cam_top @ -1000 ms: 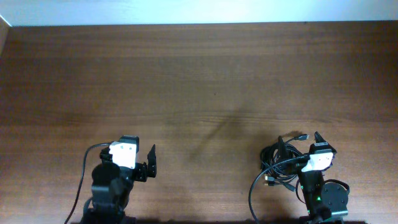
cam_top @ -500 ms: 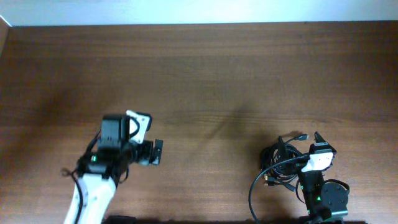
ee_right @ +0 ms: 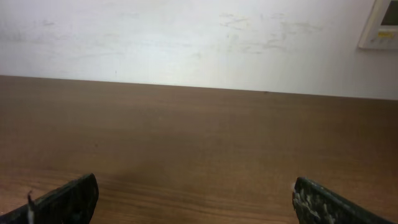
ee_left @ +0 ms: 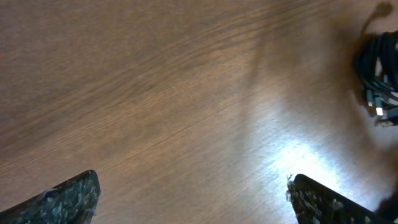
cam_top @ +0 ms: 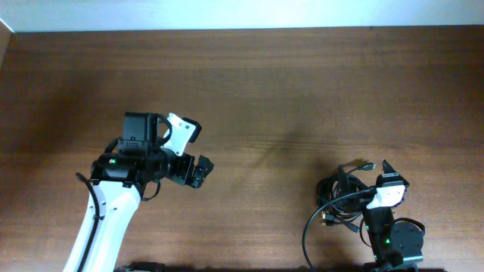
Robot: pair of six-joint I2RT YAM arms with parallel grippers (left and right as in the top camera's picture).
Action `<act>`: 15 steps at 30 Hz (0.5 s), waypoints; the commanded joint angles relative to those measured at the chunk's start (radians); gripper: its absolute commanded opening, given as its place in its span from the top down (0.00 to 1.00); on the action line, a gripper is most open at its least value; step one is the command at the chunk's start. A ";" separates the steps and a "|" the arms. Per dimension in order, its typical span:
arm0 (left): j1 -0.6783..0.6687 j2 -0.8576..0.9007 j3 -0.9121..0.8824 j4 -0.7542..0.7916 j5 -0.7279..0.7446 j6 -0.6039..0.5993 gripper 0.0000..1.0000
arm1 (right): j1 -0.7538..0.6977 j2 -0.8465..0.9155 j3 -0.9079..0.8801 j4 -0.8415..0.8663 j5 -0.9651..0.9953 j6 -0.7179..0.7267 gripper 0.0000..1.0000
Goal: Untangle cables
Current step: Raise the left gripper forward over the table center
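Black cables (cam_top: 340, 199) lie bunched beside right gripper (ee_right: 194, 180), far from left gripper (cam_top: 195, 172).

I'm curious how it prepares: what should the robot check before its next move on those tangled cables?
1. Left hand open: ok.
2. Right hand open, holding nothing: ok.
3. Cables seen by the left wrist camera: ok, at the right edge.
4. Left hand close to the cables: not ok, far apart.
5. Cables separated: not ok, one bundle.
6. Which cord lies on top: cannot tell.
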 commanded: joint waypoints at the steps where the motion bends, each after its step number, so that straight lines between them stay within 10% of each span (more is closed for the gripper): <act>1: 0.000 0.005 0.021 -0.013 0.051 0.012 0.01 | 0.004 -0.004 -0.005 -0.004 -0.002 0.000 0.01; 9: 0.000 0.005 0.021 -0.063 0.077 0.012 0.01 | 0.004 -0.004 0.050 -0.024 -0.110 0.019 0.01; 15: 0.000 0.005 0.021 -0.066 0.077 0.011 0.01 | 0.004 0.002 0.354 -0.367 -0.091 0.054 0.01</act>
